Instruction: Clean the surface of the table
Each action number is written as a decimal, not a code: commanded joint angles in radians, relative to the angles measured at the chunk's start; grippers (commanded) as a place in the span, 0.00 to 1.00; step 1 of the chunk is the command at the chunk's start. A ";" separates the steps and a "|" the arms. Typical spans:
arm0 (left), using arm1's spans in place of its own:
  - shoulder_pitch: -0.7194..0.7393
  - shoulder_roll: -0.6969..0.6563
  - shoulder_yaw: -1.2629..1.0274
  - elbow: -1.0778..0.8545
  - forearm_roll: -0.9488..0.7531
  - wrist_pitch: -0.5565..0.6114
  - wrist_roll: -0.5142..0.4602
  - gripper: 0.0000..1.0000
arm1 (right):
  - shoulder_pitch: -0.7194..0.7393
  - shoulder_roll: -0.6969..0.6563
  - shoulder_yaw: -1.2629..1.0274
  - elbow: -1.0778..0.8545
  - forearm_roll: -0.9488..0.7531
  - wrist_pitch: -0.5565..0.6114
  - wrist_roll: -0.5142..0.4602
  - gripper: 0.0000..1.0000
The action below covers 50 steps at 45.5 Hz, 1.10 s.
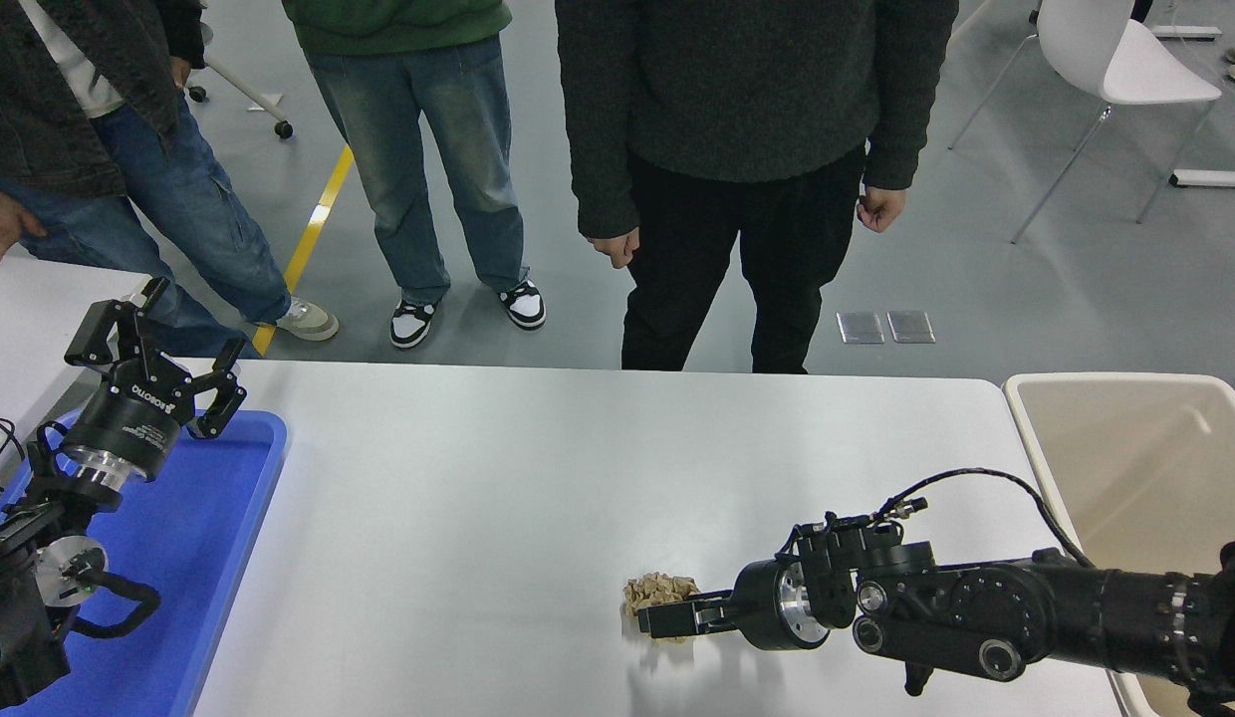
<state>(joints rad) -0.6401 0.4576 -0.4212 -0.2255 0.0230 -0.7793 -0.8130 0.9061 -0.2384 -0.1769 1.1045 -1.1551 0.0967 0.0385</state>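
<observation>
The white table surface (pixel 538 468) fills the middle of the head view. A crumpled beige paper wad (pixel 655 590) lies on it at the front right of centre. My right gripper (pixel 655 617) reaches in from the right, low over the table, and its fingers (pixel 677 617) sit against the wad's front side; they partly hide the wad. My left gripper (pixel 164 349) is open and empty, held up over the blue tray at the left.
A blue plastic tray (pixel 219 558) lies at the table's left edge. A beige rectangular bin (pixel 1125 448) stands past the table's right edge. Three people stand at the far side (pixel 737 179). A white chair (pixel 1115 70) is at the back right.
</observation>
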 commanded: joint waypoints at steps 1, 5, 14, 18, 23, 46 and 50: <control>0.000 0.000 0.001 0.000 0.000 0.000 0.000 1.00 | -0.001 0.021 -0.001 -0.035 -0.005 0.000 0.001 0.91; 0.000 0.000 -0.001 0.000 0.000 0.000 0.000 1.00 | -0.001 0.024 -0.001 -0.045 -0.009 0.002 0.001 0.90; 0.000 0.000 0.001 0.000 0.000 0.000 0.000 1.00 | 0.002 0.024 -0.013 -0.052 -0.040 0.009 0.003 0.67; 0.000 0.001 0.001 0.000 0.000 0.000 0.000 1.00 | 0.004 0.024 -0.013 -0.052 -0.067 0.024 0.003 0.51; 0.000 0.000 -0.001 0.000 0.000 0.000 0.000 1.00 | 0.008 0.022 -0.013 -0.052 -0.072 0.044 0.004 0.30; 0.000 0.001 0.001 0.000 0.000 0.000 0.000 1.00 | 0.039 -0.033 0.010 -0.034 -0.052 0.146 0.008 0.00; 0.000 0.001 0.001 0.000 0.000 0.000 0.000 1.00 | 0.045 -0.047 0.019 -0.026 -0.051 0.159 0.008 0.00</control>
<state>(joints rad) -0.6399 0.4583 -0.4208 -0.2255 0.0230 -0.7793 -0.8130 0.9369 -0.2538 -0.1738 1.0647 -1.2130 0.2268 0.0455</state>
